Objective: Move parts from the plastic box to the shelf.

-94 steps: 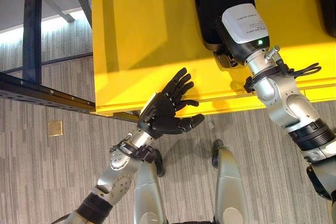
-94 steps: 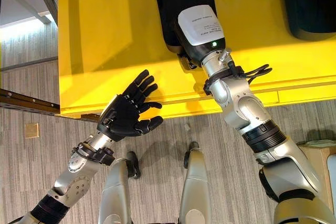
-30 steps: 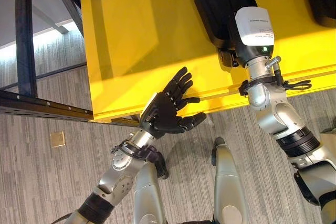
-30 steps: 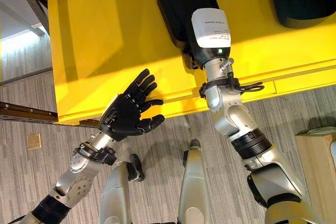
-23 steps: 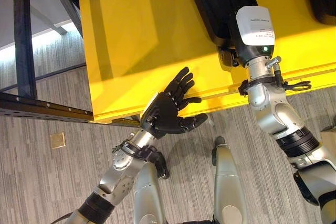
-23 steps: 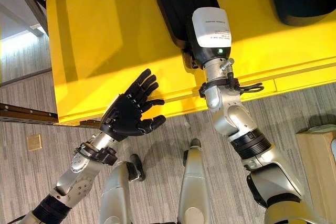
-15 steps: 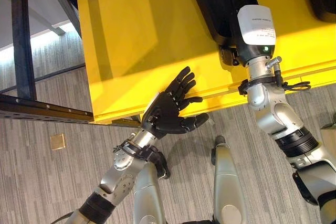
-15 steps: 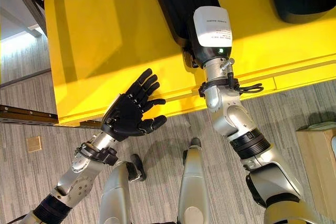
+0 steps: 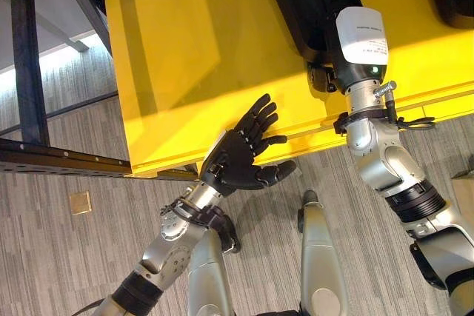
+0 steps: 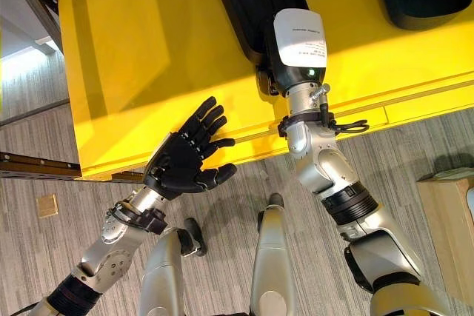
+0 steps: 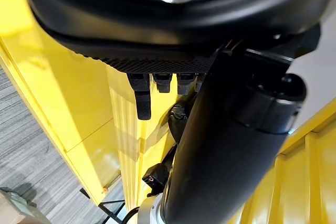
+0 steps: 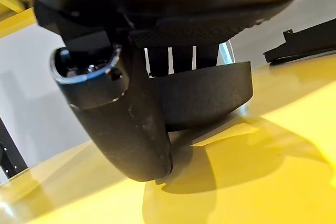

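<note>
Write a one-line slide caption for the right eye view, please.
Right hand on a black part on the yellow shelf; left hand open at its edge.

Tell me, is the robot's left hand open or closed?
Open. The left hand hovers at the yellow shelf's front edge, fingers spread and straight, holding nothing.
</note>
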`<state>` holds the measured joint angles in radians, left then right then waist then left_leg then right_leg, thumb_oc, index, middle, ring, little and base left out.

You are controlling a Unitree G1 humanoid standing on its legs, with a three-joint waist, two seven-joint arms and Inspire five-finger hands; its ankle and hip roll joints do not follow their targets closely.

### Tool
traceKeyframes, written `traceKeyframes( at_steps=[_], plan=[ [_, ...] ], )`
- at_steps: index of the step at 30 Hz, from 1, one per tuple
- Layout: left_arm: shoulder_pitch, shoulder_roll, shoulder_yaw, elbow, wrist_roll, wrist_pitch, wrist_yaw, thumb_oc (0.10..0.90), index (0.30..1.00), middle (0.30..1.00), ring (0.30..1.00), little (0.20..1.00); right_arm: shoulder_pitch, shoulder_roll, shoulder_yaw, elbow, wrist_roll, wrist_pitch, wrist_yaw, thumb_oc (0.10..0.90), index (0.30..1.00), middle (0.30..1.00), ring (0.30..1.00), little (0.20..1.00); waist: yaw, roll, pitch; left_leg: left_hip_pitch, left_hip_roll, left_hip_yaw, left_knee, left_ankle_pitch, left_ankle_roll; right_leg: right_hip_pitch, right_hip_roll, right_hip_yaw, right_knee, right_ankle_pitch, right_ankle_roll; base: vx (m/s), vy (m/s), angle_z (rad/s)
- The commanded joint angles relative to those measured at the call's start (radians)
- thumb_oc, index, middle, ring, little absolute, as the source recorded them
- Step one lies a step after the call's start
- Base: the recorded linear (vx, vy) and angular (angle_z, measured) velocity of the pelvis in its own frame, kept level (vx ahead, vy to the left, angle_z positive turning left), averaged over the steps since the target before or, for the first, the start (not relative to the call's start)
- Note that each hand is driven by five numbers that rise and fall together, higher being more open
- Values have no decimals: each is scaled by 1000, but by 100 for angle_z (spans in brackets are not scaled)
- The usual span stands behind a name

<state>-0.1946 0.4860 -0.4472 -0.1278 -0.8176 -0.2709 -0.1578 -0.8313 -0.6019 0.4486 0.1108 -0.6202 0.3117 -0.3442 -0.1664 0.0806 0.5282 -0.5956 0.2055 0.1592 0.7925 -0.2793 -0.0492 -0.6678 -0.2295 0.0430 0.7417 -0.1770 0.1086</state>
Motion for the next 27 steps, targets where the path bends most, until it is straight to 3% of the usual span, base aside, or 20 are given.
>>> traceKeyframes(
  at_steps=[1,10,22,23,24,25,27],
  plan=[
    [-36,-33,36,-83,18,-89,30,900,1000,1000,1000,1000,26,-60,-67,13,-25,75,-8,400,300,300,300,300,-36,28,-9,24,-82,10,-66,-10,66,37,119,-7,109,-142,-112,0,0,0],
    [-39,-33,37,-79,28,-100,36,900,1000,1000,1000,1000,29,-53,-62,19,-15,70,-13,400,300,300,300,300,-40,28,-8,36,-74,17,-103,8,61,40,112,-3,54,-108,-97,0,0,0],
    [-43,-38,34,-77,26,-91,43,900,1000,1000,1000,1000,37,-46,-53,23,-40,68,-5,400,300,300,300,300,-38,26,-9,36,-77,17,-93,3,65,50,114,-8,76,-126,-105,6,1,-1],
    [-41,-38,35,-75,26,-91,41,900,1000,1000,1000,1000,40,-45,-54,24,-46,65,-6,422,330,330,330,330,-38,26,-9,35,-78,16,-92,3,64,49,115,-9,78,-126,-105,0,0,0],
    [-40,-38,34,-76,26,-91,41,900,1000,1000,1000,1000,39,-46,-53,23,-47,62,-8,727,758,758,758,758,-38,26,-9,34,-79,16,-91,3,65,49,115,-9,79,-126,-106,0,0,0],
    [-39,-37,35,-77,26,-90,41,900,1000,1000,1000,1000,38,-48,-54,20,-49,49,-10,900,1000,1000,1000,1000,-37,26,-9,34,-80,15,-92,3,66,48,116,-9,79,-126,-106,0,0,0],
    [-38,-36,34,-79,22,-94,43,900,1000,1000,1000,1000,39,-47,-56,12,-67,39,-6,900,1000,1000,1000,1000,-37,26,-9,34,-81,14,-94,4,65,50,116,-9,78,-127,-106,0,0,0]
  ],
)
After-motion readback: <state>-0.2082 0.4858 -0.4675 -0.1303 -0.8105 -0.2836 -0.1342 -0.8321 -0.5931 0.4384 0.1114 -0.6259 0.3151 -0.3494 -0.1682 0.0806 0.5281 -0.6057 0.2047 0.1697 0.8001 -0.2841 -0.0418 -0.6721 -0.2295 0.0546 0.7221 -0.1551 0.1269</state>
